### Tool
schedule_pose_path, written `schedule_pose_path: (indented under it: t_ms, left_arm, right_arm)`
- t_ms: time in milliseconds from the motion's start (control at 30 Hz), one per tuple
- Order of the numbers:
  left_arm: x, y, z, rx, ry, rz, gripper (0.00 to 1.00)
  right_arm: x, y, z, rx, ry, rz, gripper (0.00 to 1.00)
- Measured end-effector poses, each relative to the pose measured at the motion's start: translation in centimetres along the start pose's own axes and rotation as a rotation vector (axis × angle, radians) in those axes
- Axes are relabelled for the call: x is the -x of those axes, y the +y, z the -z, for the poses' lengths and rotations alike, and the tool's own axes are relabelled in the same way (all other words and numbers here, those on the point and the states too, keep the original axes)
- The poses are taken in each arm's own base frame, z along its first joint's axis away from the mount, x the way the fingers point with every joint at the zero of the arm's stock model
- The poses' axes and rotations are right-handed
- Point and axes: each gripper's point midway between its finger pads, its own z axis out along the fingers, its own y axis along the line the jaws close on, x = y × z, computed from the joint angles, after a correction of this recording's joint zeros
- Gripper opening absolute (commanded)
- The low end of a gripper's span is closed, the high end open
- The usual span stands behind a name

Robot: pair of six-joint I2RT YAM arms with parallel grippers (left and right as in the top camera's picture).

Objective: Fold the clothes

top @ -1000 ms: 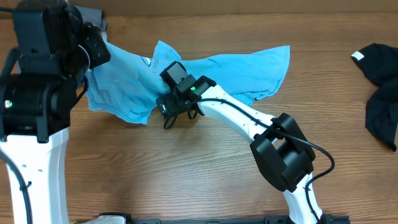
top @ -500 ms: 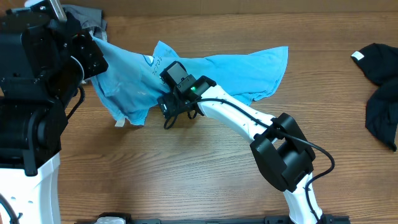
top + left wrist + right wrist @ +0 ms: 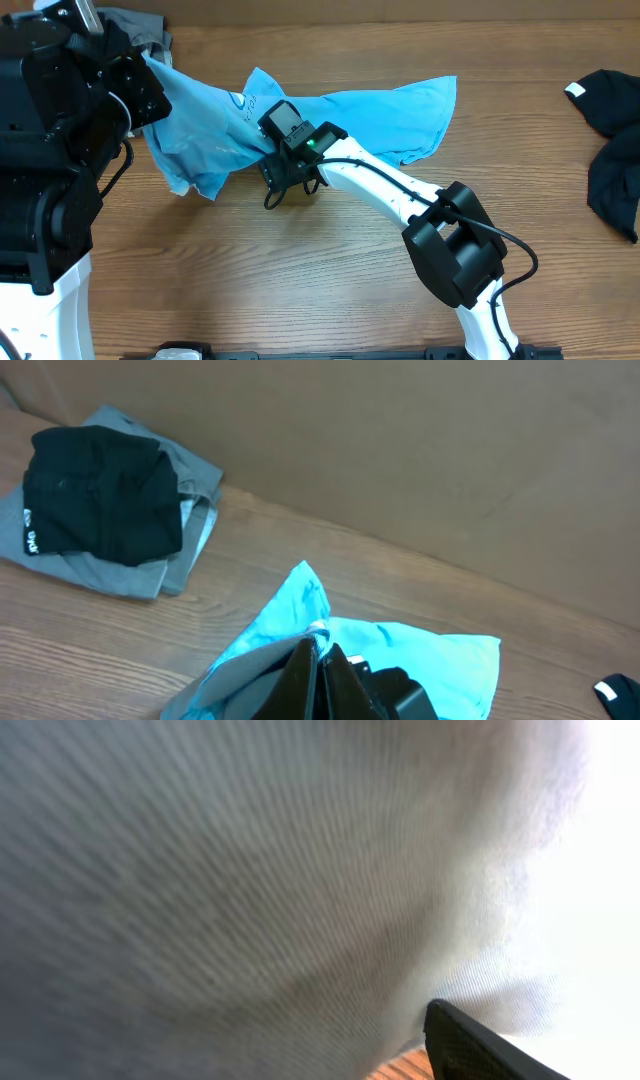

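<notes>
Light-blue T-shirt (image 3: 380, 110) sprawls across the counter (image 3: 300, 290), upper centre of frame, left end hoisted. Left jaws pinch that raised edge tight. Right jaws at its lower hem; they are part open. Expect light, limp, sagging fabric: take hold at hems or corners.

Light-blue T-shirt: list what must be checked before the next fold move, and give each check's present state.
1. Left pincer shut on the light-blue T-shirt: ok.
2. Right pincer gripping the shirt's near edge: not yet; its jaws are still part open.
3. Shirt spread flat on the table: not ok; its left part hangs lifted and bunched, while its right part lies down.
4. Loose black garment apart from the shirt: ok, at the table's right edge.
5. Folded grey-and-black stack apart from the shirt: ok in the left wrist view.
</notes>
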Motion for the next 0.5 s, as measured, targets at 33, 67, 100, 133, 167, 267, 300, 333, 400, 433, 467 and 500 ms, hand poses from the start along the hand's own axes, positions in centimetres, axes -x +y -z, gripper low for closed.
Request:
schedule_pose_path:
  t_ms: [33,67,100,133,167,267,300,333,400,433,467,500]
  left_arm:
    - [-0.1,0.1,0.0,0.004,0.003,0.000,0.04]
    - [-0.1,0.2,-0.1,0.009,0.007,0.000,0.04]
    - [-0.2,0.3,-0.3,0.015,0.011,-0.001,0.04]
    - [-0.2,0.3,-0.5,0.019,0.014,-0.001,0.04]
    - [-0.3,0.3,-0.7,0.023,0.019,-0.001,0.04]
    - [-0.5,0.4,-1.4,0.033,0.033,-0.002,0.04]
    - [-0.5,0.5,-1.6,0.035,0.036,-0.003,0.04]
    - [-0.5,0.5,-1.7,0.036,0.037,-0.003,0.04]
    - [-0.5,0.5,-1.9,0.039,0.037,-0.003,0.04]
    - [-0.5,0.5,-1.9,0.039,0.036,-0.003,0.04]
    - [-0.5,0.5,-1.9,0.039,0.036,-0.002,0.04]
    - [-0.5,0.5,-1.9,0.039,0.036,-0.002,0.04]
  right_arm:
    - [-0.1,-0.1,0.0,-0.004,0.005,0.000,0.72]
    - [-0.3,-0.2,0.0,-0.010,0.012,-0.004,0.72]
    - [-0.5,-0.3,0.0,-0.016,0.020,-0.009,0.73]
    - [-0.8,-0.4,0.1,-0.021,0.032,-0.018,0.73]
    - [-1.0,-0.5,0.2,-0.028,0.043,-0.026,0.73]
    - [-1.3,-0.5,0.8,-0.032,0.065,-0.047,0.73]
    - [-1.5,-0.4,1.1,-0.027,0.073,-0.053,0.73]
    - [-1.6,-0.2,1.3,-0.014,0.077,-0.057,0.73]
    - [-1.4,0.5,1.6,0.021,0.075,-0.063,0.73]
    - [-1.2,0.7,1.6,0.036,0.067,-0.063,0.73]
    - [-0.8,1.1,1.6,0.056,0.053,-0.063,0.73]
    - [-0.6,1.2,1.5,0.064,0.043,-0.064,0.73]
